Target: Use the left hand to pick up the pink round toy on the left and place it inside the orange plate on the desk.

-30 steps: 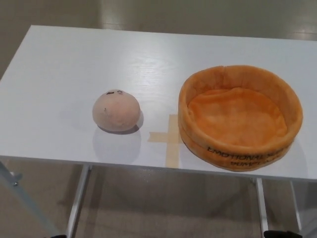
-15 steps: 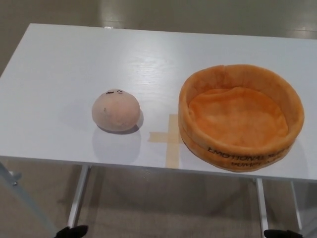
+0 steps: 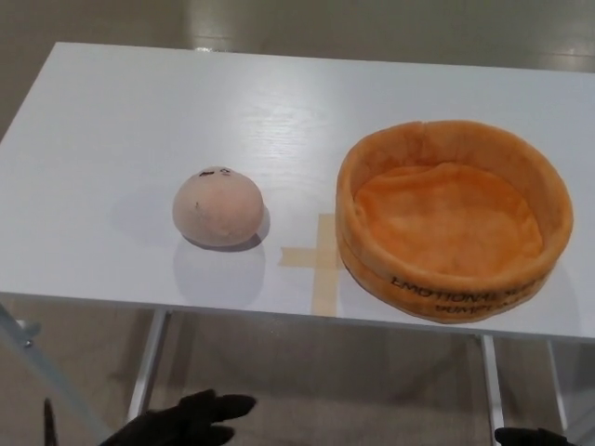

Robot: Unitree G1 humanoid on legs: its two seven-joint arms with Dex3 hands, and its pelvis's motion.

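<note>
Head view: a white rectangular worktop [image 3: 139,121] is seen from above, its near edge running across the lower part of the picture and its far edge close to the top. A pink round plush toy [image 3: 217,208] with small dark marks on top is set on the left half of the worktop, well inside the near edge and well apart from the left edge. Bare white surface lies all around the toy: behind it, to its left, and in front of it down to the near edge. A cross of pale tan tape [image 3: 318,261] is stuck to the surface between the toy and an orange round soft fabric plate [image 3: 453,280] with a raised rim and dark lettering on its near wall. The plate sits on the right half, its near wall close to the near edge of the worktop, its inside empty. Toy and plate are apart, with the tape cross in the gap.

Below the near edge, over the beige floor and beside a white table leg [image 3: 147,367], the black left hand [image 3: 186,424] is seen at the bottom of the picture, released, with fingers spread and nothing held. A small dark part of the right hand [image 3: 528,437] shows at the bottom right corner; whether it is clenched or released cannot be told.
</note>
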